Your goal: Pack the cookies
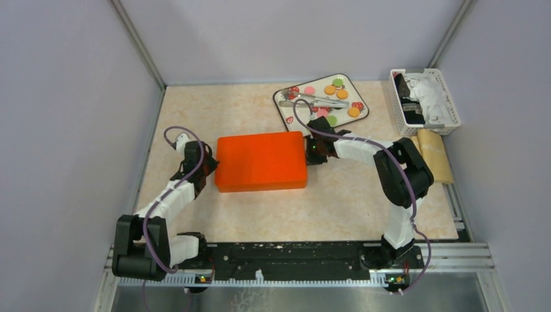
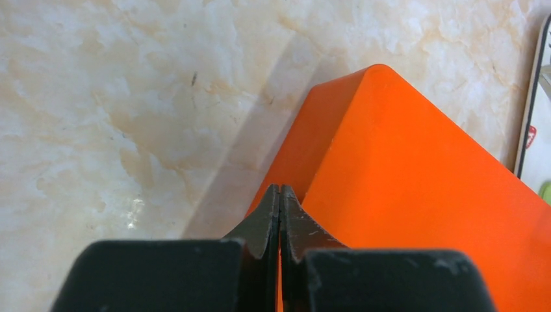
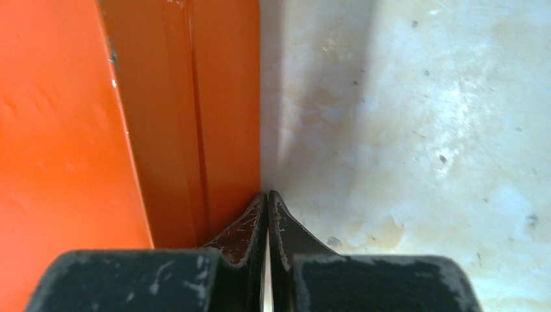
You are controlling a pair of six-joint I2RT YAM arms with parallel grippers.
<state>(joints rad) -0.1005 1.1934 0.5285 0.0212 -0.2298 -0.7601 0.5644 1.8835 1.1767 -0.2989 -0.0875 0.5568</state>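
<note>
The cookies point(image 1: 342, 93) are small orange, green and pink discs lying on a white strawberry-print tray point(image 1: 351, 86) at the back, with metal tongs point(image 1: 327, 101) among them. An orange box point(image 1: 260, 161), lid down, sits mid-table. My left gripper point(image 1: 211, 170) is shut and empty, its tips point(image 2: 280, 188) at the box's point(image 2: 416, 182) left end by the upper edge. The right gripper point(image 1: 311, 151) is shut and empty too, its tips point(image 3: 268, 194) low against the right end wall of the box point(image 3: 65, 130).
A white basket point(image 1: 448, 97) holding cloth and dark items stands at the back right. A brown paper roll point(image 1: 434, 155) lies beside the right arm. The tray's edge point(image 2: 534, 130) shows at the right of the left wrist view.
</note>
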